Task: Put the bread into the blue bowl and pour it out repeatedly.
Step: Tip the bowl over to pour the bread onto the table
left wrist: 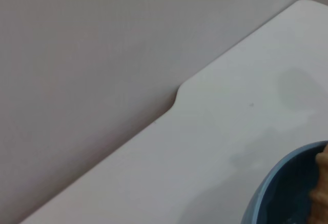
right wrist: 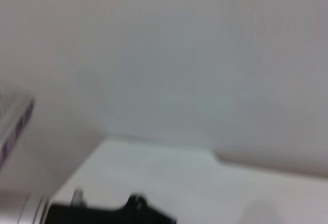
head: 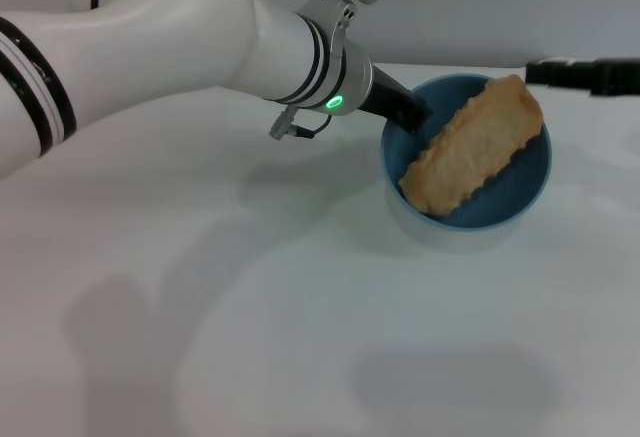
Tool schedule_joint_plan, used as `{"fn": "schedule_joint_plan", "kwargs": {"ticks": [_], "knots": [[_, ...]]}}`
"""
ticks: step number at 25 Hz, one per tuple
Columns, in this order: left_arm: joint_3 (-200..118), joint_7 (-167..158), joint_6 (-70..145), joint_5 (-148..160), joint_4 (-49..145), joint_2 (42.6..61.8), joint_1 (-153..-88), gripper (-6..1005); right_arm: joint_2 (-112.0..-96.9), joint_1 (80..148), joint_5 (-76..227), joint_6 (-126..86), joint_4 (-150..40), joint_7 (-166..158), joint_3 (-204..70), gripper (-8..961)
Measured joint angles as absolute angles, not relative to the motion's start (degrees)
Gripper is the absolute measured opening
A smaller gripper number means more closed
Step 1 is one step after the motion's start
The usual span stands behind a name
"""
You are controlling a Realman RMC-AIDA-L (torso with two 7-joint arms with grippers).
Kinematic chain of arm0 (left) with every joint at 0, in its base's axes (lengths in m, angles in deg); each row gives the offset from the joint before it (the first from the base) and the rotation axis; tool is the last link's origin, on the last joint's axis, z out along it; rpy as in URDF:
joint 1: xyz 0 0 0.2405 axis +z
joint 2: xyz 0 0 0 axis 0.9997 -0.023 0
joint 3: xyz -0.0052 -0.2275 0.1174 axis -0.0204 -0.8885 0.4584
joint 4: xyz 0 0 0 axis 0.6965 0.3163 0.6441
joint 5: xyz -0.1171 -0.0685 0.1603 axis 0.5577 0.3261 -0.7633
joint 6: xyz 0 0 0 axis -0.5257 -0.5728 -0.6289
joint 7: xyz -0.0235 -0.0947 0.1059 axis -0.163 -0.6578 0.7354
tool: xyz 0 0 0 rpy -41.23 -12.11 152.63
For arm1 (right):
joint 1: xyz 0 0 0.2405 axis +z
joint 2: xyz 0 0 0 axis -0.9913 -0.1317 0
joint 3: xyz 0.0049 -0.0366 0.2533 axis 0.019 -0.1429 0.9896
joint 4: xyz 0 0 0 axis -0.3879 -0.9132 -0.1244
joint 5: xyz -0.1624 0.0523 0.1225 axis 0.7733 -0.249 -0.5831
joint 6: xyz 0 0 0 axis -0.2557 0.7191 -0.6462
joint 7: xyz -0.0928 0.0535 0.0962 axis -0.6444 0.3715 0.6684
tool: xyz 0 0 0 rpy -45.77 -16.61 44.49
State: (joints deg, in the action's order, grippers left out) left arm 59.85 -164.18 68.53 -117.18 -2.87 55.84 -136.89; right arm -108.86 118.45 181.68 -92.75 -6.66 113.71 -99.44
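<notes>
The blue bowl (head: 528, 185) is held up above the white table at the right of the head view. The bread (head: 470, 147) lies slanted across it, plain golden-tan side up with scalloped edges, one end sticking over the far rim. My left gripper (head: 410, 115) reaches in from the left, and its black finger clamps the bowl's left rim. The left wrist view shows part of the bowl (left wrist: 287, 183) and a sliver of the bread (left wrist: 323, 183). My right gripper (head: 585, 73) hangs beyond the bowl at the far right, partly out of view.
The white table (head: 300, 307) stretches wide in front of and left of the bowl. Its far edge, with a small notch (left wrist: 177, 98), meets a plain wall. My left arm spans the upper left of the head view.
</notes>
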Motion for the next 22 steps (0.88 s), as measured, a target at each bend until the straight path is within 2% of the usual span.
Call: {"fn": "schedule_joint_plan", "kwargs": {"ticks": [6, 9, 12, 22], "knots": [[60.26, -163.5, 64.04, -117.58, -1.0, 55.75, -137.27, 0, -108.79, 112.79, 171.33, -91.53, -3.61, 105.2, -94.62, 439], [60.57, -161.19, 59.97, -117.64, 0.33, 55.67, -138.19, 0, -109.39, 109.9, 169.11, -87.3, -4.0, 97.2, -91.02, 559], [61.56, -156.9, 55.38, -117.65, 1.53, 55.78, -139.54, -1, -110.2, 107.44, 167.33, -81.18, -8.8, 88.16, -87.95, 585], [73.75, -149.05, 41.75, -117.86, 6.87, 56.15, -147.38, -1, -110.28, 100.2, 148.42, -78.27, -29.31, 64.63, -86.47, 603]]}}
